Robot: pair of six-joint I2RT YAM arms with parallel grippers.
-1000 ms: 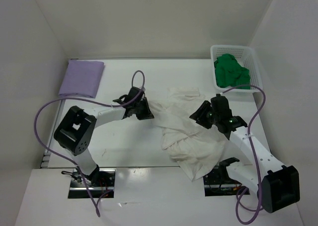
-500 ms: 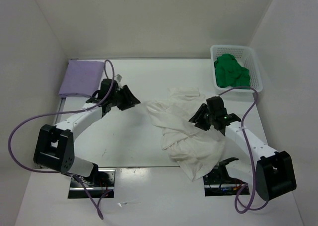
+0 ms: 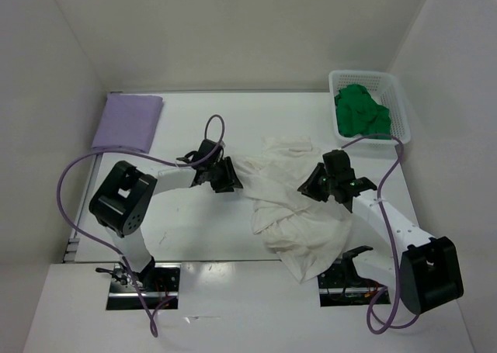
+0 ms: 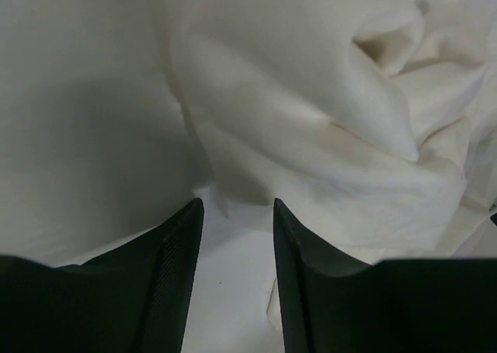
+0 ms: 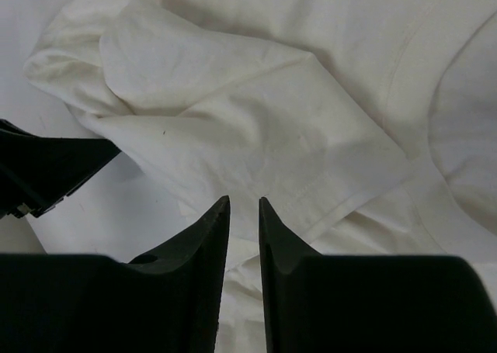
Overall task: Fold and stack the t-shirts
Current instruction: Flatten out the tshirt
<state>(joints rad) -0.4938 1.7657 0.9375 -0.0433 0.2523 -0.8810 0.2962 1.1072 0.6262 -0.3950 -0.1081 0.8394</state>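
Observation:
The cream-white t-shirt (image 3: 299, 213) lies crumpled across the middle of the table. My left gripper (image 3: 230, 178) is at its left edge, open, with bare table between its fingers and cream folds (image 4: 311, 120) just ahead of the tips (image 4: 237, 205). My right gripper (image 3: 311, 185) hovers low over the shirt's middle. Its jaws (image 5: 243, 202) stand a narrow gap apart over a hemmed flap (image 5: 256, 112), and nothing shows pinched between them. The lavender-purple t-shirt (image 3: 128, 122) lies folded at the far left. The bright green t-shirt (image 3: 361, 112) is bunched in the basket.
The white lattice basket (image 3: 368, 77) stands at the far right corner against the wall. White walls close in the table on three sides. The purple cables loop beside both arms. The left gripper's black finger (image 5: 43, 167) shows at the left of the right wrist view.
Half a second ago the left gripper was out near the lavender shirt; it is now back at the cream shirt's left edge, open. The right jaws have narrowed from wide apart.

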